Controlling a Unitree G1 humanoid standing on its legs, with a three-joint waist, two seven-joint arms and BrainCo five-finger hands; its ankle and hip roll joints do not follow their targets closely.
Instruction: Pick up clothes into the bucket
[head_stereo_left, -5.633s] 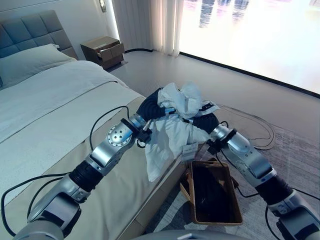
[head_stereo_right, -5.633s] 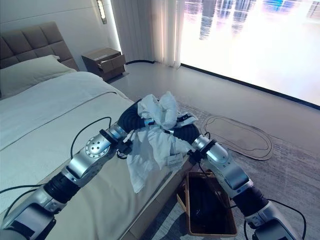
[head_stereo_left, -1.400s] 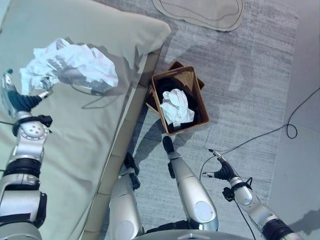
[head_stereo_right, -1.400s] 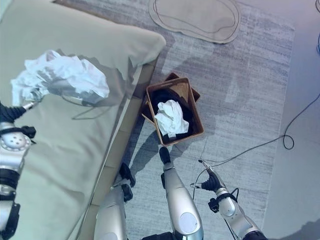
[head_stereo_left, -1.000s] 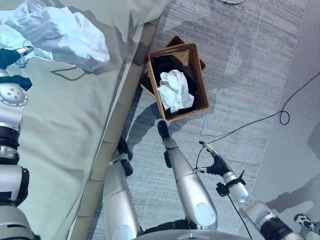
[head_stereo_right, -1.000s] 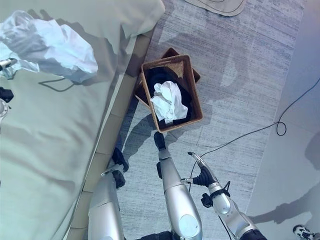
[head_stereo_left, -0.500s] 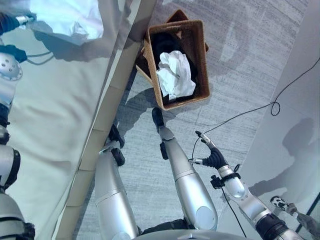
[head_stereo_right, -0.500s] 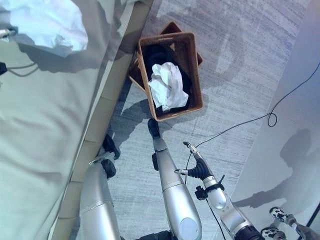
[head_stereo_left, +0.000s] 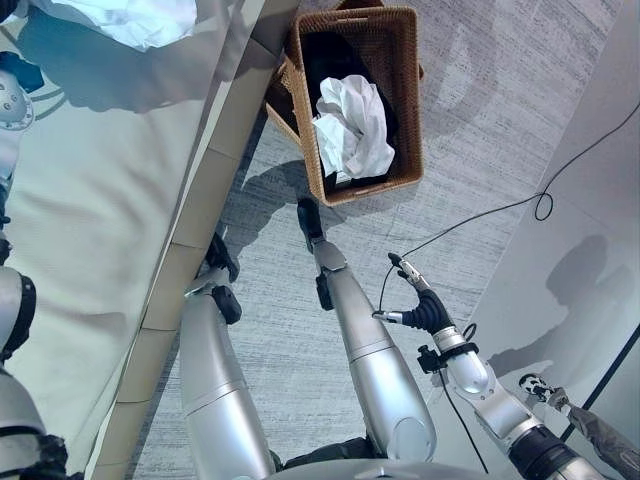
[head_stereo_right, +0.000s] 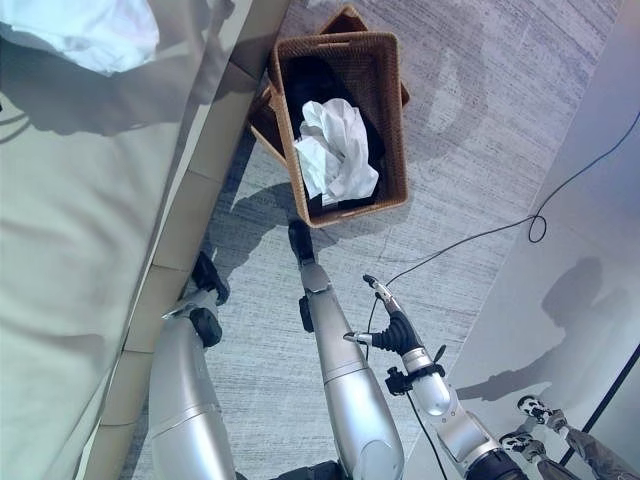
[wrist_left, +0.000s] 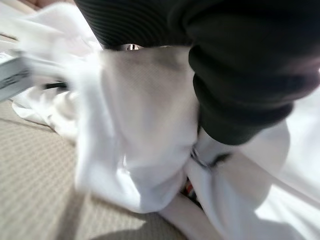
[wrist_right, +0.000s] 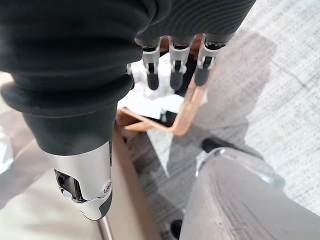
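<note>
Though labelled, garment (wrist_left: 145, 150) tag unreadable.

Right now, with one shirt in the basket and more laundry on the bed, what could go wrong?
The white clothes on the bed lie well apart from the basket, so trailing cloth could drop on the carpet on the way. The left hand is buried in cloth, so its grip is uncertain. The right hand hangs open, away from the basket.

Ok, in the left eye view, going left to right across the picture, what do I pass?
Bed with white clothes near its top corner → wicker basket on the rug, with a white garment inside → right hand, open, out over the rug → pale floor strip.
</note>
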